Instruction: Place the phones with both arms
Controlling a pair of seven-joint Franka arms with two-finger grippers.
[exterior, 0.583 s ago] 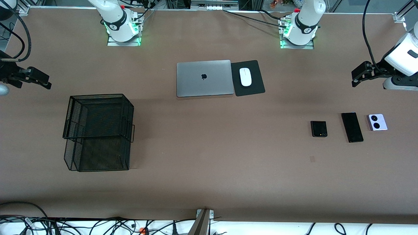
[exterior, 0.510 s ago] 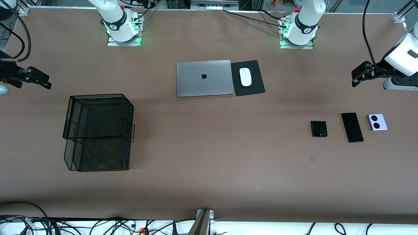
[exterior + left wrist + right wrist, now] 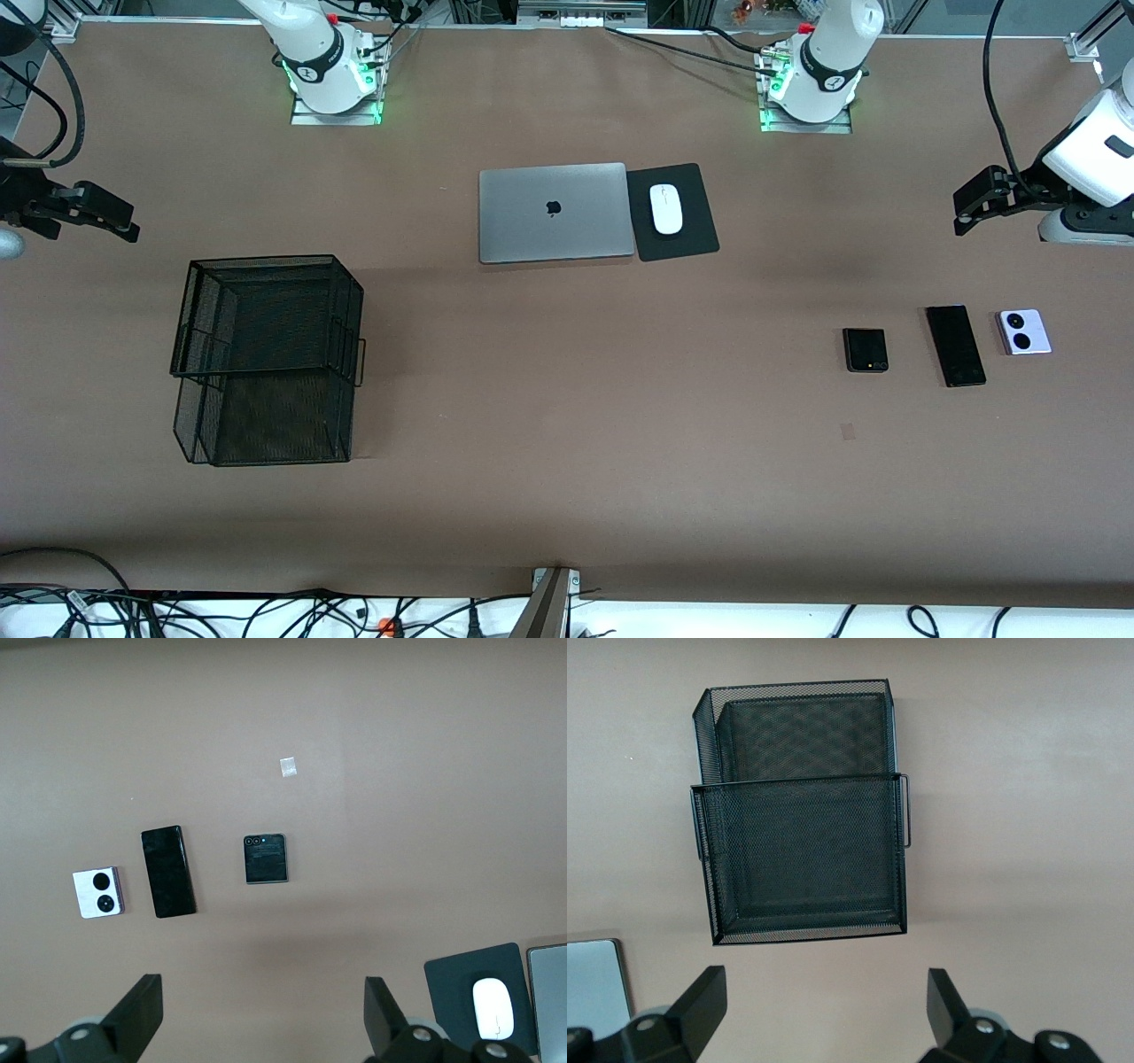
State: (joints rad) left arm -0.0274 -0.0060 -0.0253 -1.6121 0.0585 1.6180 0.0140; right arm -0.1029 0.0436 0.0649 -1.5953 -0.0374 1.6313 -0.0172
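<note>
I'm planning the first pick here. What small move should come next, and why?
Probably lower the left pincer toward the small black flip phone. All three phones lie untouched toward the left arm's end of the table, this one beside the slim black phone and closest to the mesh basket. Both pincers are open and empty; the right pincer hangs off to the side of the basket.

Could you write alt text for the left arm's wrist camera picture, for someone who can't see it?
Three phones lie in a row on a brown table, seen from above, beyond the left hand's open fingers. A white mouse on a black pad shows at one corner.
</note>
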